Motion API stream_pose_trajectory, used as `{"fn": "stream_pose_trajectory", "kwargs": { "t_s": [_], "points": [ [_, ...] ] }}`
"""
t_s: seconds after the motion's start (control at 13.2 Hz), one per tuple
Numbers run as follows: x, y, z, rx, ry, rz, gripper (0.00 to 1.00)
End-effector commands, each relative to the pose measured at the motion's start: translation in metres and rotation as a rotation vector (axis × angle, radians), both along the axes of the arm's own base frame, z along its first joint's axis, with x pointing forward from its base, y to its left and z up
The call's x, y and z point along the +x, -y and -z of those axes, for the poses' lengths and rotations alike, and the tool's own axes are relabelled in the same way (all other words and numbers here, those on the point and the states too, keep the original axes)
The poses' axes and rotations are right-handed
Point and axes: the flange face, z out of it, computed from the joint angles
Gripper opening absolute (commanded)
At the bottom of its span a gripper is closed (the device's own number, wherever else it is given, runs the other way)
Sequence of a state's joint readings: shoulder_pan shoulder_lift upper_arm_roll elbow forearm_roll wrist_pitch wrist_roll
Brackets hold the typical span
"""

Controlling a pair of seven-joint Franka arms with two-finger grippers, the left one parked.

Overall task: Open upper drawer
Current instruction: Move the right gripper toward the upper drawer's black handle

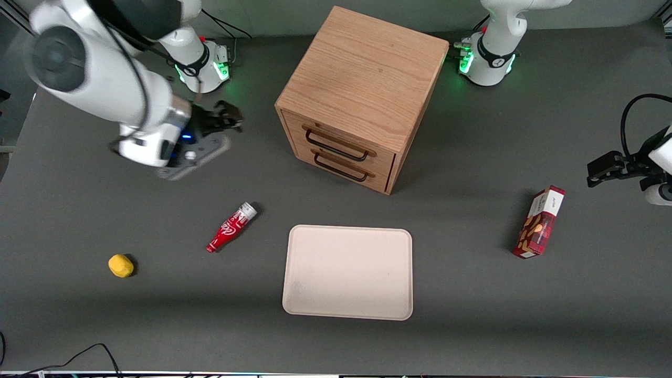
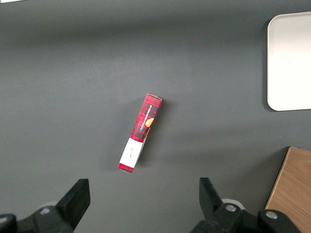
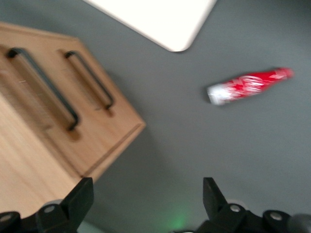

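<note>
The tray [image 1: 347, 272], a pale rounded rectangle, lies nearest the front camera, flat on the dark grey table [image 1: 472, 325]. Across the front view in order: a yellow ball-like object [image 1: 121, 265] sits toward the working arm's end; a red bottle [image 1: 231, 227] lies on its side between that object and the tray; a red carton [image 1: 539, 222] rests toward the parked arm's end.

The cabinet [image 1: 362, 73], a light oak box, stands farther from the camera than the tray, set at an angle. The upper drawer [image 1: 336, 140] is flush with the cabinet face, its long black handle [image 1: 336, 146] above the identical lower drawer [image 1: 341, 167].

The gripper [image 1: 227, 116] hovers above the table toward the working arm's end, well apart from the cabinet and well above the upper drawer's handle. In the right wrist view its fingers [image 3: 83, 196] stand spread wide with nothing between them, and both drawer fronts show ahead of them.

Bare table lies between gripper and cabinet. In front of the drawers, open table runs to the tray's edge. The bottle lies nearer the camera than the gripper.

The working arm's upper links are cut off by the frame edge. The right wrist view is smeared; the bottle's label cannot be read there.
</note>
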State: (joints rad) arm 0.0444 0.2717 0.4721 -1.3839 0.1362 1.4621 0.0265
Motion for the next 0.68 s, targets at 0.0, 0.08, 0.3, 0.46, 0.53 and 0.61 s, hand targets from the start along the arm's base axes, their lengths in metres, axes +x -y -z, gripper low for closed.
{"fn": "stream_pose_trajectory", "kwargs": {
  "t_s": [0.0,0.08,0.3,0.46,0.53,0.61],
  "points": [
    [0.008,-0.035,0.027,0.108,-0.055,-0.026,1.0],
    [0.009,-0.05,0.039,0.137,-0.059,-0.039,1.0],
    [0.011,-0.081,0.079,0.188,-0.055,-0.047,1.0],
    [0.014,-0.093,0.1,0.205,-0.051,-0.039,1.0],
    [0.013,-0.1,0.113,0.214,-0.052,-0.037,1.0],
    [0.008,-0.111,0.124,0.226,-0.05,-0.043,1.0]
  ]
}}
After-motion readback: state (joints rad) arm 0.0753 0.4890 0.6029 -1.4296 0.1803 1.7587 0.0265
